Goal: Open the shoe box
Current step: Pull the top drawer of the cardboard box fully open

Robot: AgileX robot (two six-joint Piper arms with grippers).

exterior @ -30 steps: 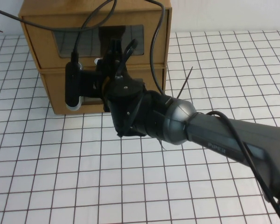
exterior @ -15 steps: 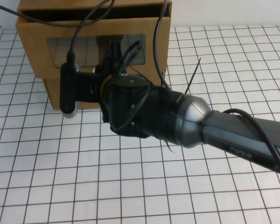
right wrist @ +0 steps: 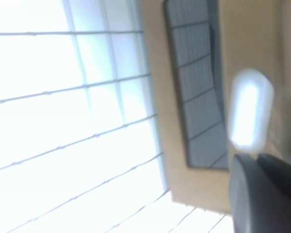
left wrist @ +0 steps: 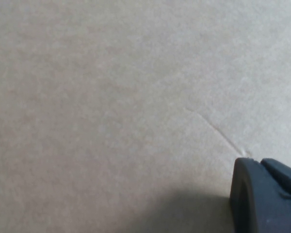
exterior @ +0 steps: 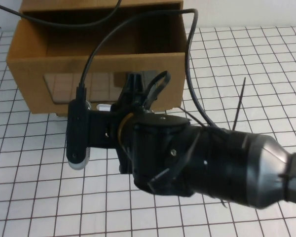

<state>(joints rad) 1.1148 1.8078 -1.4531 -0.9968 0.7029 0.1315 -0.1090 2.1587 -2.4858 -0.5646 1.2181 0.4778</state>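
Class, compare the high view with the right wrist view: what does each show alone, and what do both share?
High view only: the open inside of the shoe box and the right arm. Right wrist view only: the white handle whole. Both: the window, the gridded table, and the shut right gripper at the drawer front. The left gripper, against plain cardboard, shows in neither.

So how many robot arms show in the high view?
1: the dark grey right arm reaches from the right, its right gripper shut at the brown cardboard shoe box's windowed front. The left arm is hidden there; the left gripper sits close against plain cardboard.
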